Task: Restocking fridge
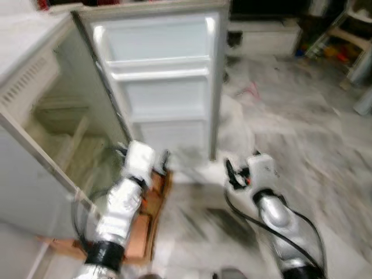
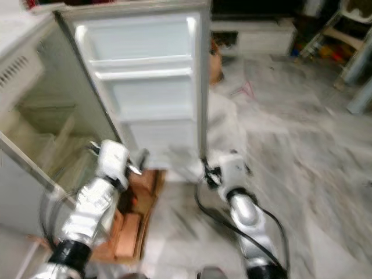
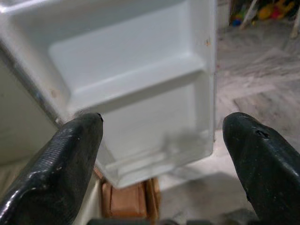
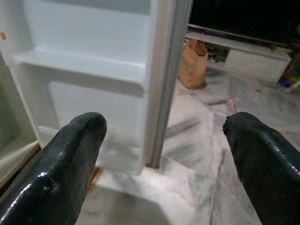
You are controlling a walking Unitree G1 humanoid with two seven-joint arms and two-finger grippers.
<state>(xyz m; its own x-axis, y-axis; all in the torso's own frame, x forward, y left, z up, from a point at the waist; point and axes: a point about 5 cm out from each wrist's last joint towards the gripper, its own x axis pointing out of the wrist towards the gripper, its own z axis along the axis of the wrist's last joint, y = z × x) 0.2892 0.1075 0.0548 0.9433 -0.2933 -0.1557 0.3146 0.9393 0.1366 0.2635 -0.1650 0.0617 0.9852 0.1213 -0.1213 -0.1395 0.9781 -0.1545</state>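
A small white fridge [image 1: 35, 93] stands at the left with its door [image 1: 157, 87] swung wide open; the door's inner shelves are bare. The fridge cavity [image 1: 64, 139] shows pale shelves, with nothing recognisable on them. My left gripper [image 3: 161, 154] is open, held low in front of the door's bottom shelf [image 3: 140, 84]. My right gripper [image 4: 164, 154] is open too, just right of the door's outer edge [image 4: 171, 70]. Neither holds anything.
A brown cardboard box [image 1: 145, 215] lies on the floor under the left arm by the fridge's base. A tan paper bag [image 4: 193, 63] stands behind the door. A low white cabinet [image 1: 267, 38] and toys [image 1: 331, 49] sit at the back. Marble floor [image 1: 302, 133] lies open to the right.
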